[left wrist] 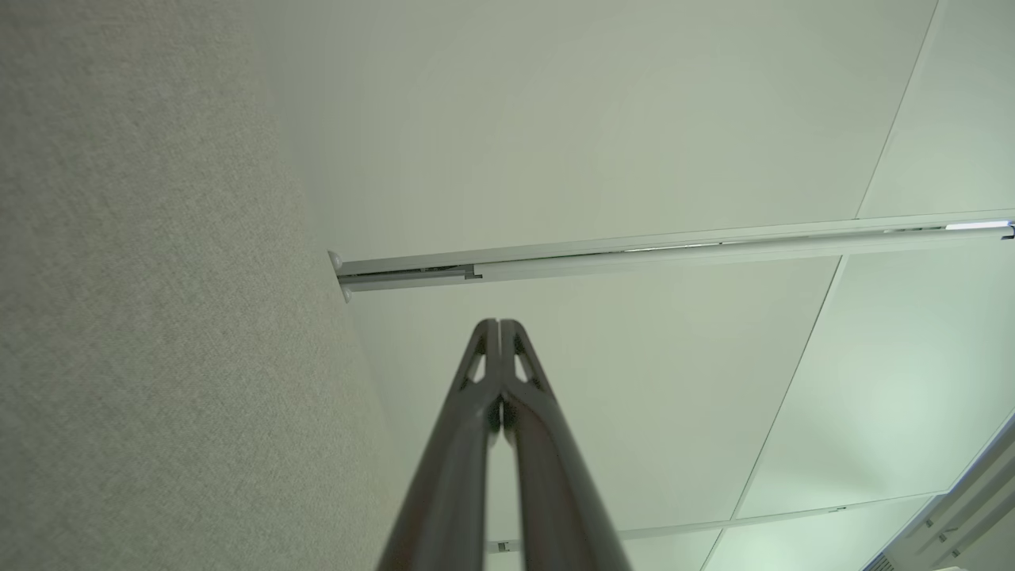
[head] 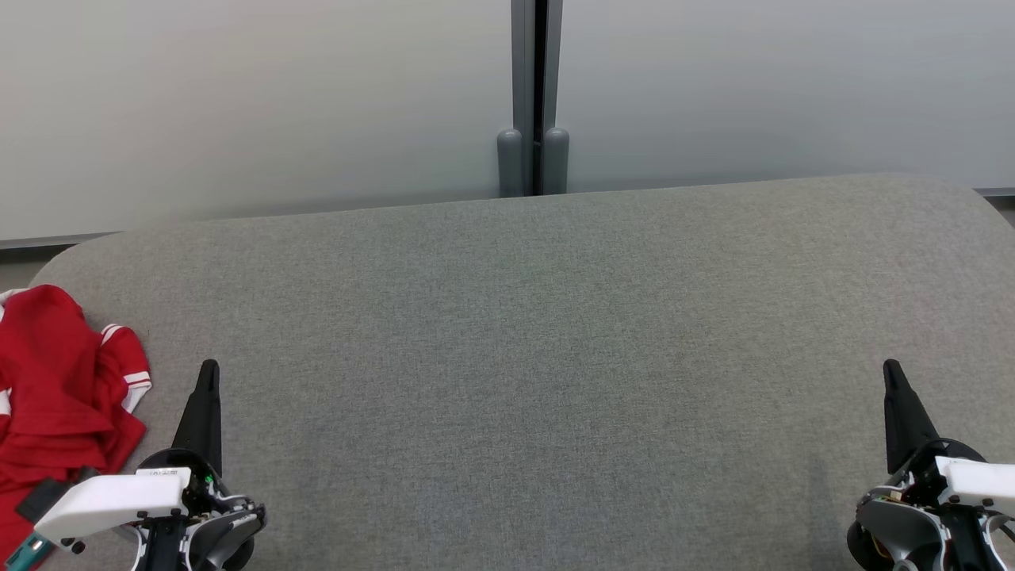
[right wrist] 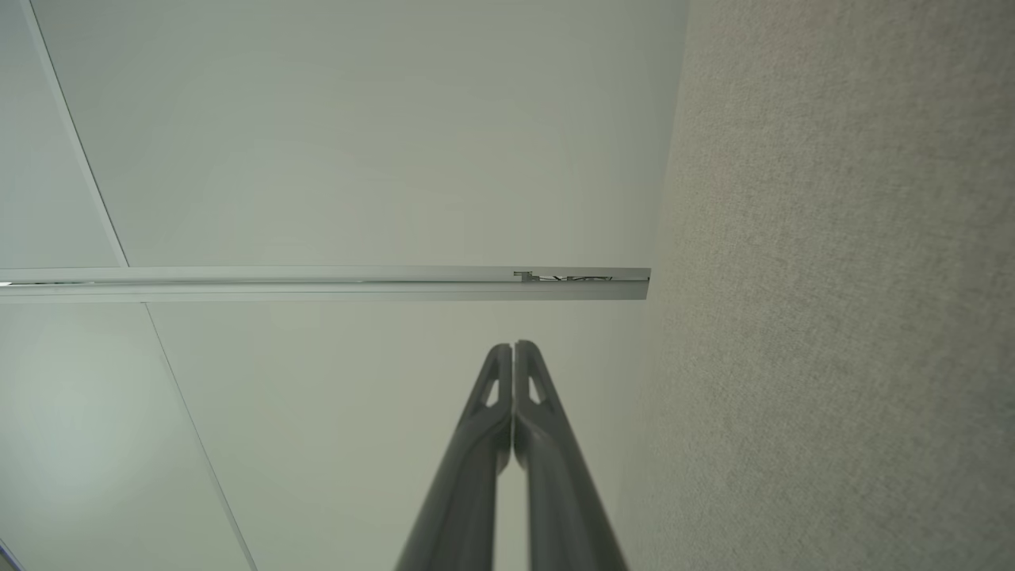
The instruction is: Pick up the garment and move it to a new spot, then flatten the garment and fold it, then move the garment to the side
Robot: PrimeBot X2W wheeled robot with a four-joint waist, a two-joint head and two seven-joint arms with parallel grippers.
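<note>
Big grey cloth-covered bench (head: 555, 317) with round corners, in front of a pale wall (head: 238, 103) split by a dark upright strip (head: 539, 71), two little grey round-topped posts (head: 510, 162) at its foot.

Left gripper (left wrist: 499, 325) comes up from bottom middle. Two long dark fingers (left wrist: 460, 444) pressed together at tips, nothing between them. Small see-through holes near tips. Grey fuzzy tabletop (left wrist: 143, 317) on whole left side, bare. Pale wall (left wrist: 595, 119) behind fingers, made of big smooth panels. Long metal strip (left wrist: 634, 254) runs from tabletop edge to right side, just above fingertips. Two small round bumps (left wrist: 335, 260) where strip meets tabletop. Thin lines (left wrist: 801, 373) between panels. Bright spot at strip's far right end.
</note>
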